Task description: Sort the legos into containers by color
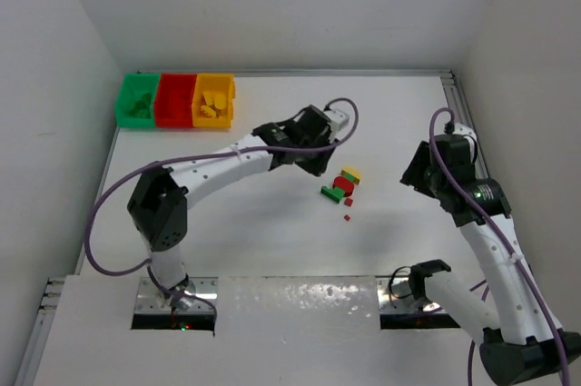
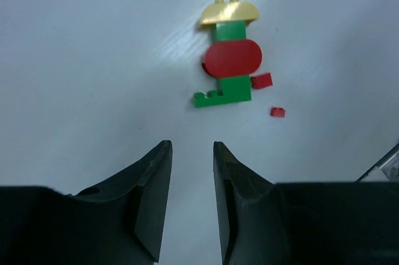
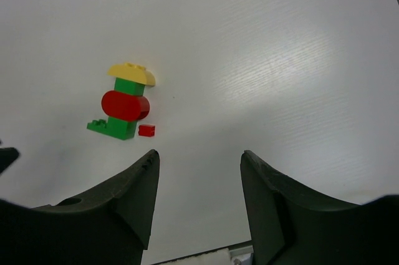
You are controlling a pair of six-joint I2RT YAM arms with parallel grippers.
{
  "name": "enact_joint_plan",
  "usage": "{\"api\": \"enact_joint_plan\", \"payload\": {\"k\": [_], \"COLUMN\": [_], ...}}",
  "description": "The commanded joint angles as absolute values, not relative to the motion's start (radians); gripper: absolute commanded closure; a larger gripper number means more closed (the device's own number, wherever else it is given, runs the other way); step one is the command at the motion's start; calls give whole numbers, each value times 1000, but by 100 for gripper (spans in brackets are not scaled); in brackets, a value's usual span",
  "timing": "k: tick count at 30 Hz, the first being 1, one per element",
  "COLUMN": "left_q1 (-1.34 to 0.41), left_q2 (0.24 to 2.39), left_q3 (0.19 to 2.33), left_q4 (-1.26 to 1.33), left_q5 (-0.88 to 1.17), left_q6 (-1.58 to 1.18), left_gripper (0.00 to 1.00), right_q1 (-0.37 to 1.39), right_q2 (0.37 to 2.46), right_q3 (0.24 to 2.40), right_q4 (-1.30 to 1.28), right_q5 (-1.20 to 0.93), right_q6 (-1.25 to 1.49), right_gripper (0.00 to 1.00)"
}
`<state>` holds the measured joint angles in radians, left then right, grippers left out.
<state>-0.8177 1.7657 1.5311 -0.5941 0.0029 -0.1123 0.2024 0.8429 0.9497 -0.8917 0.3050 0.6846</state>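
White table (image 1: 272, 241), one small group of legos (image 1: 341, 188), both grippers empty.
We see the legos lying together a little right of the table's middle, well apart from every edge. A yellow cap piece (image 2: 229, 12), a red rounded piece (image 2: 232, 58) and a green stepped piece (image 2: 223, 95) touch in a row, and two small red bricks (image 2: 262, 80) lie just beside them. Bare table lies all around this group. The left gripper (image 2: 190, 146) hangs near it on the left side, its jaws a little apart with nothing between them. The right gripper (image 3: 198, 156) is farther away on the right, its jaws wider and also holding nothing. The containers stand in the far left corner along the back edge: green bin (image 1: 136, 122), red bin (image 1: 174, 122) and yellow bin (image 1: 211, 123), joined side by side. We see pieces inside the green and the yellow one.
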Motion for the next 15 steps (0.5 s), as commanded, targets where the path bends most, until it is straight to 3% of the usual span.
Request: {"api": "enact_joint_plan", "payload": {"k": [1,6,15], "left_q1": [-932,-1063,-1066], "left_q2": [1822,1931,2086], "left_q3": [1566,1543,1583], "left_q4": [-623,-576,-440], "left_q5": [0,70,-41], "left_q6": [-173,-208,-222], "left_gripper": [70,73,73], "right_q1": [202,204,203], "right_q2": [819,798,781], "right_q3": [948,956,948], "right_q4": [-877,-908,-928], "right_q5": [308,325,350], "right_q6": [696,701,690], "right_gripper": [46,46,46]}}
